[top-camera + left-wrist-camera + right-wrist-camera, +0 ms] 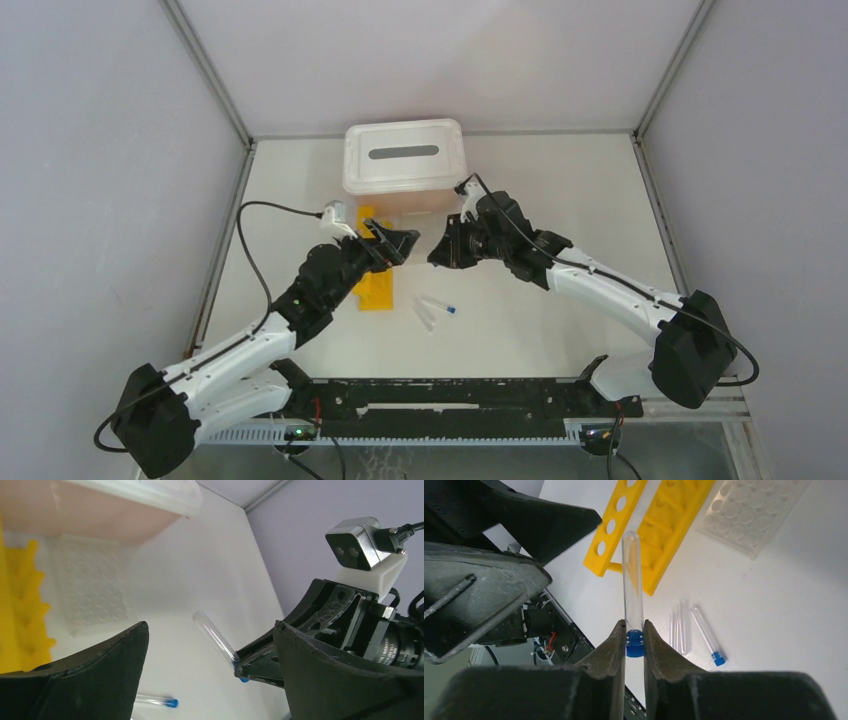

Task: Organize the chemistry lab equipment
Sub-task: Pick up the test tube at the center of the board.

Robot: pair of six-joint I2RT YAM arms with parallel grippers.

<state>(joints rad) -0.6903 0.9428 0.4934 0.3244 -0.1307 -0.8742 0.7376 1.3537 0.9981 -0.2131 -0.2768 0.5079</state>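
At 12 o'clock on the white desk (560, 200) stands a pink plastic bin with a white slotted lid (403, 165). At 6 o'clock from it lie a long yellow plastic rack with round holes (664, 530) and, just beside it, a flat clear plastic gridded rack (754, 515) with round wells. The right gripper (634, 630) has its jaws clenched on the blue cap of a small clear round-bottomed tube (632, 580), held above the desk. The left gripper (400, 245), at 9 o'clock from it, has its jaws spread wide, grasping nothing. Other small clear tubes (435, 308), one with a blue cap, lie on the desk at 6 o'clock from both grippers.
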